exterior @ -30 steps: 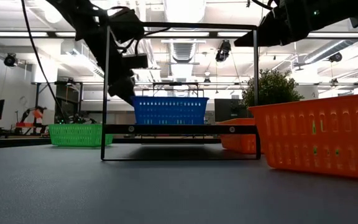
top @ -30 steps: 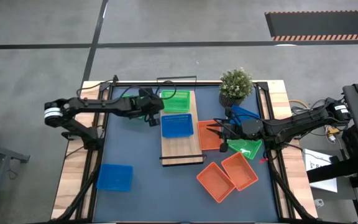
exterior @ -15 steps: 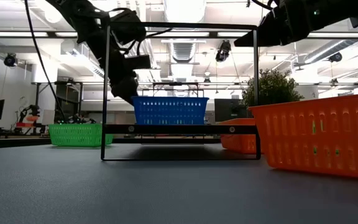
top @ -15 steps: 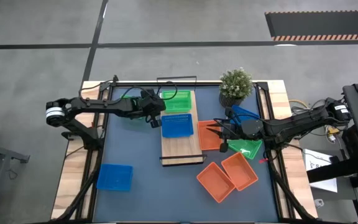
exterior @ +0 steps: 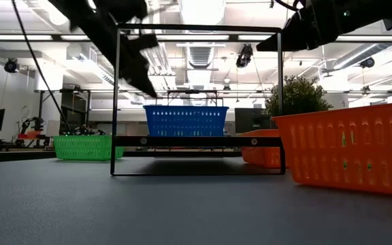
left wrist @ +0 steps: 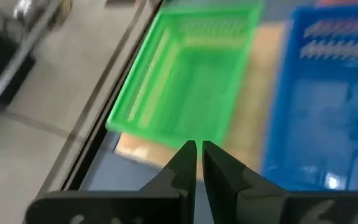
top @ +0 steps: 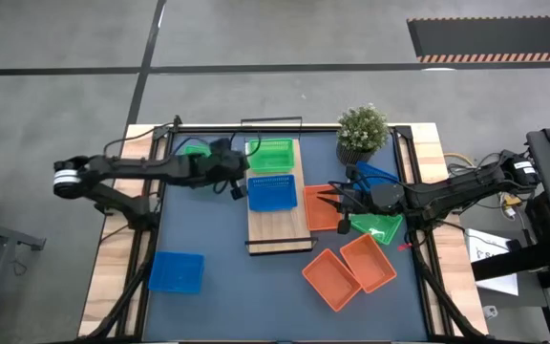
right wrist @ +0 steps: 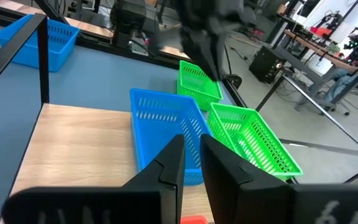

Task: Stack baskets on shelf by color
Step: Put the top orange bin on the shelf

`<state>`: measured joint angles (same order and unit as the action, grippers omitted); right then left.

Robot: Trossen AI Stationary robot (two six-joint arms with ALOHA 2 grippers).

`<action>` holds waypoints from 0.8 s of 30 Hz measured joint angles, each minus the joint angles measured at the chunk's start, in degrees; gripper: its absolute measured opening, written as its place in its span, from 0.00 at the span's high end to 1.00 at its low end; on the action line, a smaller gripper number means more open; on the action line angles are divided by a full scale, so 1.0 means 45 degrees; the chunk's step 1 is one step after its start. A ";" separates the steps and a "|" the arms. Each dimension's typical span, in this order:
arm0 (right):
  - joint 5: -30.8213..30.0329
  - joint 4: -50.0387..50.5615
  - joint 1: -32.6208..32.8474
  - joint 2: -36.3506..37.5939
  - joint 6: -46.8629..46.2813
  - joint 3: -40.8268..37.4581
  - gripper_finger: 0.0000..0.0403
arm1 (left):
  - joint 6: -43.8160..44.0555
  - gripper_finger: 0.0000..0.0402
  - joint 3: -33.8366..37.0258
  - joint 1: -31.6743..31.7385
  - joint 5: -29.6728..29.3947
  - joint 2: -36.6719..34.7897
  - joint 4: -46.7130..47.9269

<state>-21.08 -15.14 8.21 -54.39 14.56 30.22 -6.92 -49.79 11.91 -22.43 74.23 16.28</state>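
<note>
The left pincer (top: 239,178) hangs above the tabletop (top: 218,287) just beside the shelf (top: 278,225), its fingers pressed together and holding nothing. On the shelf sit a green basket (top: 271,155) at the far end and a blue basket (top: 272,192) beside it; the near end is bare wood. The right pincer (top: 337,212) hovers over an orange basket (top: 322,207) next to the shelf, fingers nearly together with a narrow gap, nothing between them. A second green basket (top: 195,150) is partly hidden by the left arm. Another green one (top: 378,227) lies half under the right arm.
</note>
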 joint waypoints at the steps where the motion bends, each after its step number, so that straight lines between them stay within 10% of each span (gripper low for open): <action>1: 0.0000 0.0006 -0.0001 0.0000 -0.0058 0.0000 0.89 | 0.0029 0.97 0.0183 -0.0313 -0.0098 -0.0327 -0.0118; 11: 0.0000 0.0265 0.0000 -0.0015 -0.0571 0.0000 0.89 | 0.0038 0.97 0.2458 -0.3210 -0.0452 -0.3164 -0.2614; 24: 0.0084 0.0904 0.0223 -0.0010 -0.2555 0.0567 0.89 | -0.0689 0.97 0.4478 -0.3392 -0.0457 -0.4049 -0.6603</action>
<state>-20.70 -11.07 9.21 -54.43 3.06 32.77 -10.02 -29.64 -3.36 -24.49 56.00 -13.43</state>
